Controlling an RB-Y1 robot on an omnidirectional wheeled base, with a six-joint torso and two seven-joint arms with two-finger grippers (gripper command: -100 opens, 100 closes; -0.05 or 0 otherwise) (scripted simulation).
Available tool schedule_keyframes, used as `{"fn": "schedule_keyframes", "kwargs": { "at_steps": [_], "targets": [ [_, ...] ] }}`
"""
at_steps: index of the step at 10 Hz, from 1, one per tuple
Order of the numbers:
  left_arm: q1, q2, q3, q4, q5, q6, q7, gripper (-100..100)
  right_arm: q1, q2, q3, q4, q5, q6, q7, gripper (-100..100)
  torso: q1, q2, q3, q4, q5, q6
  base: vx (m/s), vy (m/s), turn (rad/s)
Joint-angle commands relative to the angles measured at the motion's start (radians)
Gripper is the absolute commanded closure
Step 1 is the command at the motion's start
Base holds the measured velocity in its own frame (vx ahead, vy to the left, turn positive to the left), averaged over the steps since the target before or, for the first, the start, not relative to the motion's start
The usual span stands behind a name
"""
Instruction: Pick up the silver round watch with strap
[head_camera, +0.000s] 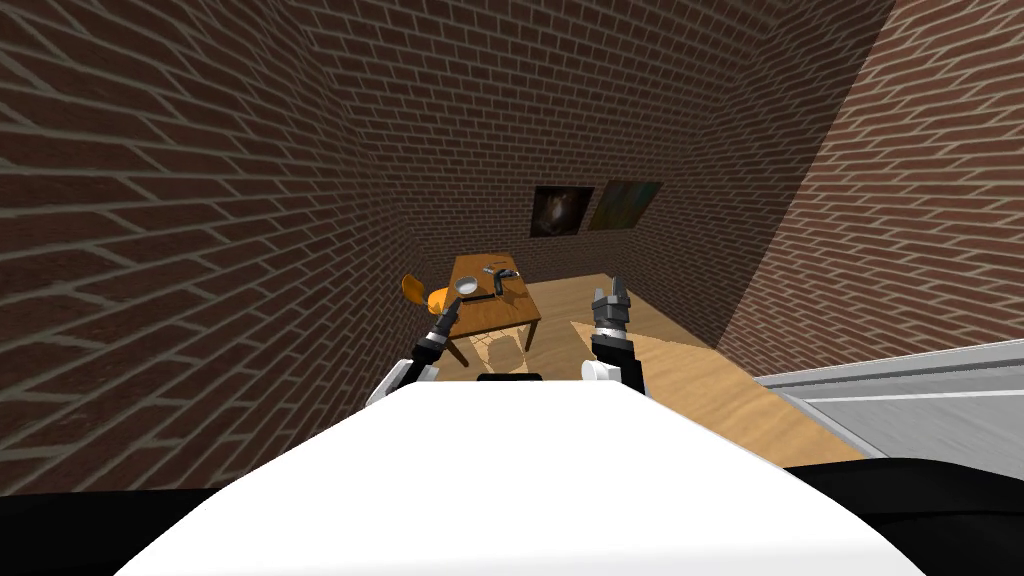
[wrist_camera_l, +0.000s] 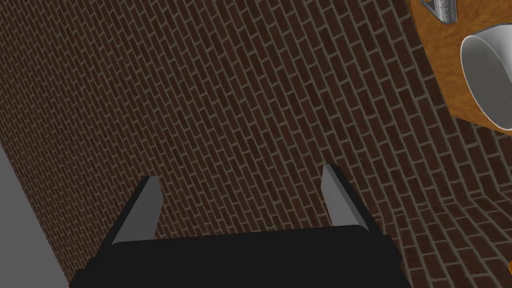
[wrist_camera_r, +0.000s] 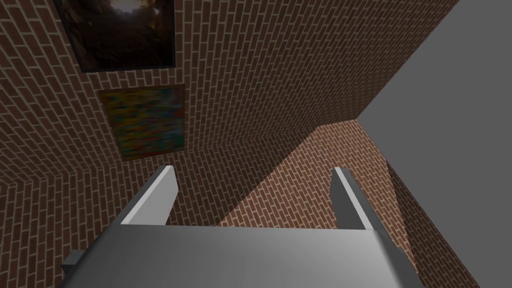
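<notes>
Dark brick walls (head_camera: 200, 200) enclose the room, over a light wooden floor (head_camera: 700, 380). A brown wooden table (head_camera: 510, 312) stands against the far wall, with an orange chair (head_camera: 413, 290) at its left side. Two dark framed pictures (head_camera: 560, 210) hang side by side on the wall to the right of the table, their content too blurred to read. On the table, a white bowl (head_camera: 467, 285) sits near the left edge, and a dark angled object (head_camera: 500, 287), too small to identify, lies just beside it. The watch (head_camera: 494, 269) shows as a small silver item further back on the tabletop, beyond the bowl. In the left wrist view, a grey meshed piece (wrist_camera_l: 442, 9) near the bowl may be its strap, though this cannot be confirmed. The left gripper (head_camera: 455, 305) hovers at the table's near left edge, close to the bowl, its fingers spread wide and holding nothing. The right gripper (head_camera: 611, 292) is raised to the right of the table, also wide and holding nothing.
</notes>
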Motion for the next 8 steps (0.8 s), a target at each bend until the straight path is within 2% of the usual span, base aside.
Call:
{"fn": "schedule_keyframes", "kwargs": {
  "at_steps": [1, 2, 3, 4, 5, 6, 7, 8],
  "targets": [
    [-0.006, 0.012, -0.003, 0.034, -0.014, 0.017, 0.006, -100, 0.000, 0.000, 0.000, 0.000, 0.000, 0.000, 0.000, 0, 0.000, 0.000, 0.000, 0.000, 0.000, 0.000, -0.022, -0.027, -0.072],
    [-0.019, 0.036, -0.005, 0.070, -0.039, 0.030, 0.018, -100, 0.000, 0.000, 0.000, 0.000, 0.000, 0.000, 0.000, 0, 0.000, 0.000, 0.000, 0.000, 0.000, -0.001, -0.021, -0.033, -0.150],
    [-0.019, 0.036, -0.005, 0.095, -0.039, 0.030, 0.018, -100, 0.000, 0.000, 0.000, 0.000, 0.000, 0.000, 0.000, 0, 0.000, 0.000, 0.000, 0.000, 0.000, 0.000, -0.016, -0.025, -0.071],
    [-0.033, 0.060, -0.006, 0.130, -0.065, 0.043, 0.030, -100, 0.000, 0.000, 0.000, 0.000, 0.000, 0.000, 0.000, 0, 0.001, 0.000, 0.000, 0.000, 0.000, -0.001, -0.015, -0.033, -0.135],
    [-0.033, 0.060, -0.006, 0.157, -0.065, 0.043, 0.030, -100, 0.000, 0.000, 0.000, 0.000, 0.000, 0.000, 0.000, 0, 0.000, -0.001, 0.000, 0.000, 0.000, 0.000, -0.011, -0.026, -0.059],
    [-0.047, 0.084, -0.006, 0.188, -0.091, 0.055, 0.042, -100, 0.000, 0.000, 0.000, 0.000, 0.000, 0.000, 0.000, 0, 0.001, -0.001, 0.000, 0.000, 0.000, -0.001, -0.012, -0.033, -0.102],
    [-0.047, 0.084, -0.006, 0.216, -0.091, 0.055, 0.042, -100, 0.000, 0.000, 0.000, 0.000, 0.000, 0.000, 0.000, 0, 0.000, -0.001, 0.000, 0.000, 0.000, 0.000, -0.011, -0.024, -0.078],
    [-0.062, 0.107, -0.006, 0.251, -0.118, 0.067, 0.054, -100, 0.000, 0.000, 0.000, 0.000, 0.000, 0.000, 0.000, 0, 0.001, -0.001, 0.000, 0.000, 0.000, -0.001, -0.009, -0.025, -0.121]
  ]
}}
